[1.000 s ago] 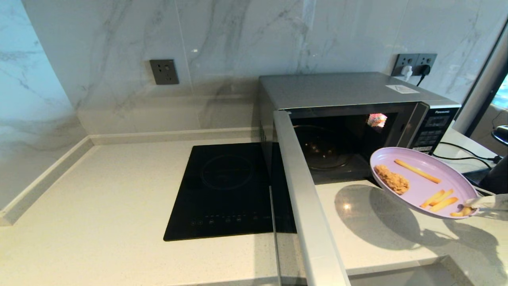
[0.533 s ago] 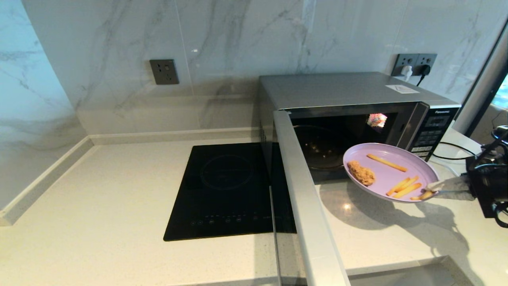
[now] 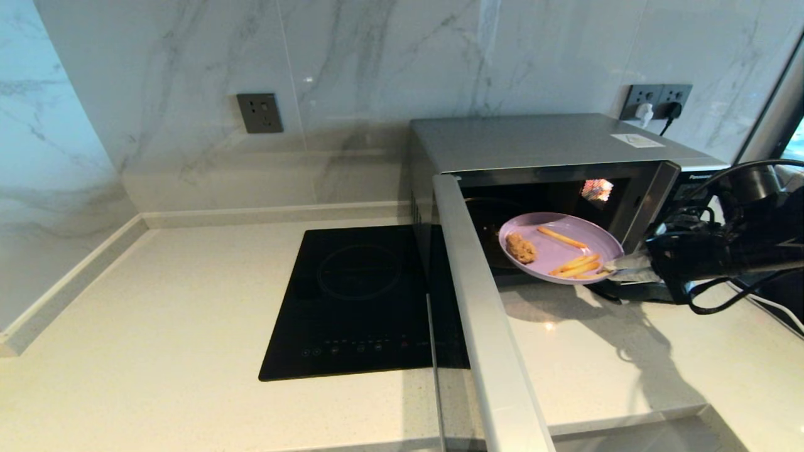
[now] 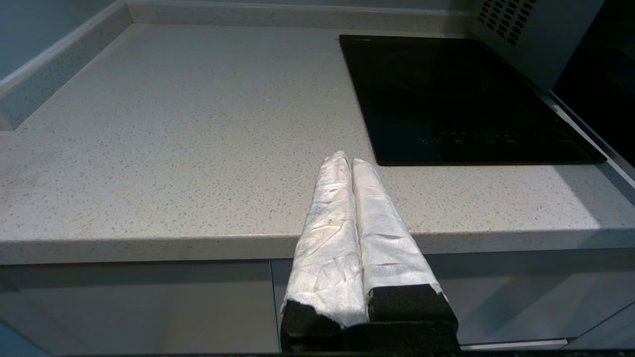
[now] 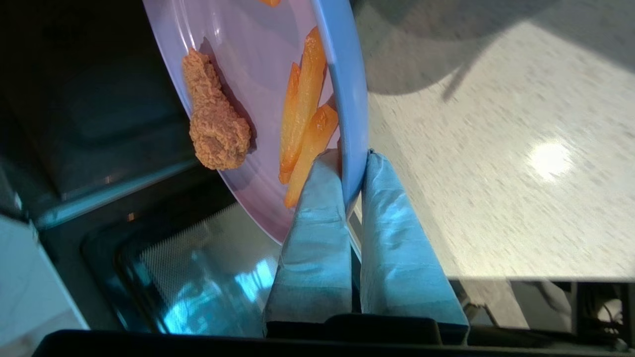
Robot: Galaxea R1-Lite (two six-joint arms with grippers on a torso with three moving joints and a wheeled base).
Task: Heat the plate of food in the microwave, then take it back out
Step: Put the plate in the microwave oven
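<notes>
The silver microwave [image 3: 540, 141] stands at the back right with its door [image 3: 477, 301] swung wide open toward me. My right gripper [image 3: 619, 267] is shut on the near rim of the lilac plate of food [image 3: 559, 248], which hangs in the air at the mouth of the dark cavity. In the right wrist view the plate [image 5: 238, 74] carries a brown breaded piece [image 5: 216, 129] and orange fries [image 5: 302, 109], and the gripper [image 5: 353, 156] pinches the rim between its wrapped fingers. My left gripper [image 4: 347, 158] is shut on nothing, held well above the counter's height near its front edge, outside the head view.
A flat black induction hob [image 3: 361, 301] lies in the counter left of the microwave. The open door juts out between the hob and the counter space before the cavity. Cables [image 3: 722, 295] trail on the counter at the far right. A wall socket [image 3: 259, 113] sits behind.
My right arm has carried the plate to the left, from over the counter at the right to the microwave's opening. The left gripper's earlier state is not shown.
</notes>
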